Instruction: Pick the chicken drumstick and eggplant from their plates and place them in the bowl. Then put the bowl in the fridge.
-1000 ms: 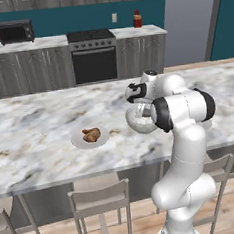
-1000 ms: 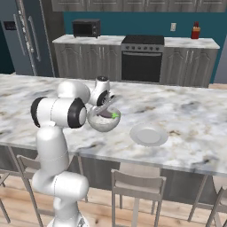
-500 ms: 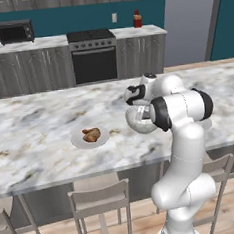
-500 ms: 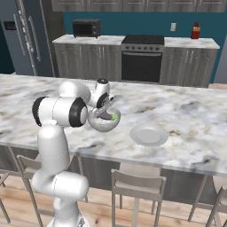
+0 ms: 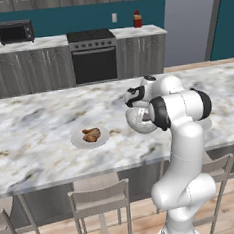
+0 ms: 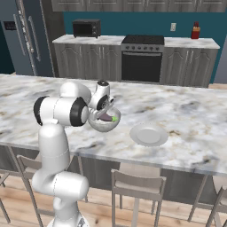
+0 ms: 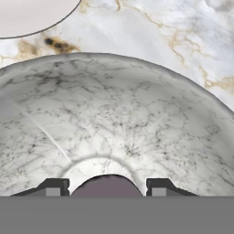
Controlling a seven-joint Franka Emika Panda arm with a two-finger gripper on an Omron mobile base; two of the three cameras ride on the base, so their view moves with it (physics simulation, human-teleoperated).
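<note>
Marble, pale with grey and rust veining, covers the long island counter point(image 5: 34, 126) that runs across both base views. Going left to right in the left base view: a broad open stretch of counter, then a white plate point(image 5: 80, 142) carrying the golden-brown chicken drumstick point(image 5: 91, 135), set back from the near counter edge with bare marble all round it. A clear gap of counter lies between that plate and the bowl point(image 5: 138, 121), which sits just in front of the arm's dark wrist joint. Stools point(image 5: 101, 203) stand tucked under the near edge.

In the right base view, the dark grey fridge point(image 6: 26, 37) stands at far left, beyond the island. Next comes the arm's elbow, then the gripper point(image 6: 106, 110) reaching down into the pale speckled bowl point(image 6: 103, 125). The eggplant point(image 6: 107, 118), dark purple with its green end toward the right, lies inside the bowl at the gripper tips. Just right of the bowl, not touching it, rests a second white plate point(image 6: 148, 135), bare. Beyond it the marble runs open to the right end of the counter.

In the hand view the bowl's point(image 7: 137, 119) curved rim arcs across, a plate's edge point(image 7: 27, 20) showing beyond it at top left. The fingertips point(image 7: 55, 187) stand apart, with the rounded purple eggplant point(image 7: 107, 186) between them; whether the pads press on it cannot be told.
</note>
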